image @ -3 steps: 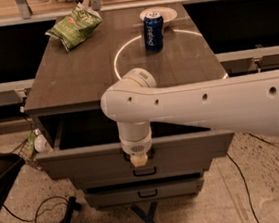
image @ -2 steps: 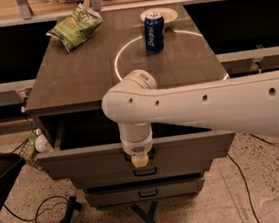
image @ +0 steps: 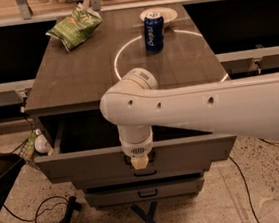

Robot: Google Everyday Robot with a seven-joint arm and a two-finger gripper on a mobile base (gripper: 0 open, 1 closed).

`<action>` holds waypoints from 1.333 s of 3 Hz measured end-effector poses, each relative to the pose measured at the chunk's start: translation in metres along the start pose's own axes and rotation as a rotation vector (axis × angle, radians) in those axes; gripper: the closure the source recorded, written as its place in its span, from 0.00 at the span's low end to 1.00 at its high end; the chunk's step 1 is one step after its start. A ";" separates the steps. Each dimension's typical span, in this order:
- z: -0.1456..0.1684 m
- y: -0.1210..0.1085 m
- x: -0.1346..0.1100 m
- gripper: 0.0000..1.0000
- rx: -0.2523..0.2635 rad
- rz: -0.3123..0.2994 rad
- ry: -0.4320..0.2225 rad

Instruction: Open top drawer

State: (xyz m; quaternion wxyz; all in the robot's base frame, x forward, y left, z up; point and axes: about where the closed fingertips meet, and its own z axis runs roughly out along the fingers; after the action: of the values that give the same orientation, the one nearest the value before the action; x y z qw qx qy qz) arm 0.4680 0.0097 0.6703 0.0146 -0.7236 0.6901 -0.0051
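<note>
The top drawer (image: 85,165) of the grey cabinet is pulled out, its wide grey front toward me and its dark interior (image: 89,132) showing. My white arm reaches in from the right and bends down over the drawer's front. My gripper (image: 139,162) sits at the middle of the drawer front, where the handle is; the wrist hides the handle. Two narrower drawers (image: 143,192) below are closed, with small dark loop handles.
On the cabinet top (image: 75,75) lie a green chip bag (image: 74,26), a blue can (image: 154,32) and a white plate (image: 158,14) behind it. A black chair (image: 8,199) and cables stand on the floor at the left. A blue tape X shows on the floor under the cabinet.
</note>
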 end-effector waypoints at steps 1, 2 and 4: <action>-0.050 0.006 0.007 1.00 0.071 0.000 0.003; -0.134 0.012 0.020 1.00 0.184 0.004 0.015; -0.196 -0.009 0.041 1.00 0.306 0.032 0.066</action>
State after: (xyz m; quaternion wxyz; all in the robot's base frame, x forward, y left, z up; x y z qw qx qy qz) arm 0.4734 -0.0340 0.8655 0.1023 -0.7012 0.6928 -0.1336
